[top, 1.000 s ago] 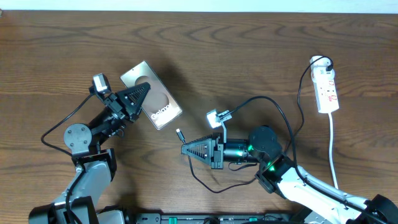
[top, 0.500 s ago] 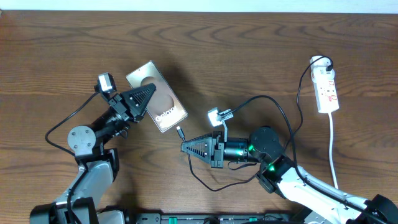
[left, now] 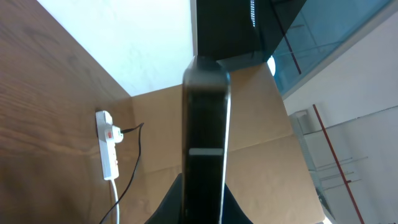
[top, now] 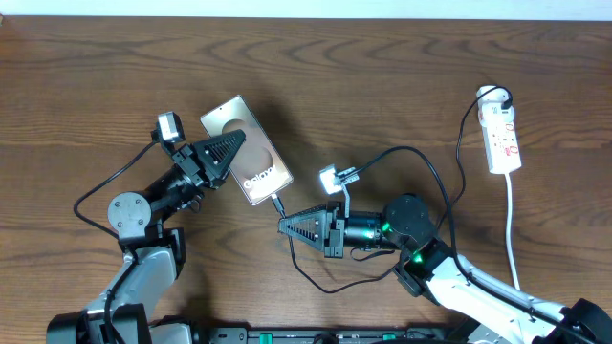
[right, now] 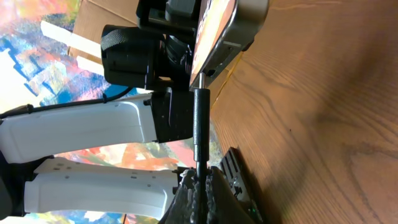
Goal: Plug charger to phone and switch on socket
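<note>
Charger (right: pixel 200 124) pinched in my right gripper (top: pixel 283 227) meets the port of the phone (top: pixel 253 167) clamped in my left gripper (top: pixel 229 146) — seemingly not yet seated, socket (top: pixel 503 139) switch untouched.

phone (top: pixel 253 153): white "Galaxy" lettering across its light glossy face, seen from overhead
socket (top: pixel 503 134): red markings, too small to read
</note>
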`<state>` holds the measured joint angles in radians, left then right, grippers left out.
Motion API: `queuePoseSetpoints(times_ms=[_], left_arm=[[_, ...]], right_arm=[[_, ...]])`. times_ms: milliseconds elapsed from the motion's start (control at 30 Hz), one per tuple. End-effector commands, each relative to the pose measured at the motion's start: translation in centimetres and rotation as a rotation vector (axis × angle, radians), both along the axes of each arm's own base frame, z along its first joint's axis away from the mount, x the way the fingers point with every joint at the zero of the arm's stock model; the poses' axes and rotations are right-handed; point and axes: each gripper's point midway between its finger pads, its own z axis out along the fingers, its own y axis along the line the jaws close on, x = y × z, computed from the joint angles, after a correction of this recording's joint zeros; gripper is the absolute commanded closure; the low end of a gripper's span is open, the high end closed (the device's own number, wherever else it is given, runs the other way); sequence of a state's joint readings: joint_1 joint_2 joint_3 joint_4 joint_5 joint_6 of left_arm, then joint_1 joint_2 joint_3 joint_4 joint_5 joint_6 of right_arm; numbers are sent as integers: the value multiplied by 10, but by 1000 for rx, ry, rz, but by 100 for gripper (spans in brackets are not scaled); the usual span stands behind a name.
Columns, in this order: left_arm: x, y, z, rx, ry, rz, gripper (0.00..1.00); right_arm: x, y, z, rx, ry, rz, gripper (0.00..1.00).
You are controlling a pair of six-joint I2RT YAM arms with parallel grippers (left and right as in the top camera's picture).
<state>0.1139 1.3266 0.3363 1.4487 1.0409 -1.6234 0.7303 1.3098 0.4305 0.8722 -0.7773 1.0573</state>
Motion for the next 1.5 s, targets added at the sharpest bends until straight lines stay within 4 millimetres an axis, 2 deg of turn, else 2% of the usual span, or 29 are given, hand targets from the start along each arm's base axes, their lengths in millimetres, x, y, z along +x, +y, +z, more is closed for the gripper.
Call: queuePoseSetpoints(times_ms=[0, 67, 167, 233, 333, 367, 433, 500, 600, 667, 733, 800, 833, 867, 967, 1100, 1200, 1333, 1367, 1433, 1467], left_arm=[[0, -1, 18, 3, -64, -2, 92], [1, 1, 17, 12, -72, 6, 93], [2, 6, 17, 16, -77, 23, 92], [4, 13, 17, 19, -79, 45, 93], [7, 28, 16, 29, -78, 84, 93], [7, 33, 15, 35, -76, 92, 93], [6, 42, 13, 49, -72, 97, 93], [5, 47, 11, 64, -69, 95, 93], [3, 48, 9, 74, -66, 86, 93], [3, 48, 9, 73, -66, 86, 93], [3, 48, 9, 73, -66, 86, 93], [3, 48, 9, 73, -66, 86, 92], [3, 48, 9, 73, -66, 86, 93], [3, 48, 9, 73, -66, 86, 93], [3, 48, 9, 74, -66, 86, 92], [3, 48, 9, 73, -66, 86, 93], [3, 52, 9, 74, -65, 98, 92], [8, 70, 3, 64, -24, 151, 93], [10, 81, 0, 59, -4, 179, 93], [10, 92, -4, 56, 22, 204, 93], [9, 99, -6, 58, 33, 210, 93]], right_arm=[[1, 1, -1, -4, -25, -8, 99], [-1, 1, -4, -18, -91, 5, 99], [-2, 0, -19, -76, -157, 12, 99], [-3, -2, -38, -144, -180, 21, 99], [6, -14, -83, -322, -95, -42, 99], [13, -23, -101, -402, -69, -88, 99], [24, -40, -125, -520, -49, -169, 99], [37, -57, -140, -601, -19, -249, 99], [50, -74, -148, -650, 7, -323, 99], [58, -94, -161, -720, 49, -390, 94], [59, -110, -174, -788, 92, -428, 85], [55, -122, -185, -856, 125, -447, 83], [54, -124, -188, -872, 128, -446, 82], [52, -125, -189, -885, 117, -434, 76], [56, -123, -183, -882, 102, -432, 66], [65, -118, -165, -911, 85, -424, 57], [74, -126, -147, -1043, 63, -479, 48], [78, -124, -128, -1189, 19, -497, 49], [77, -116, -127, -1224, 13, -468, 49], [75, -100, -134, -1280, 11, -411, 50], [72, -90, -143, -1330, 1, -368, 53]])
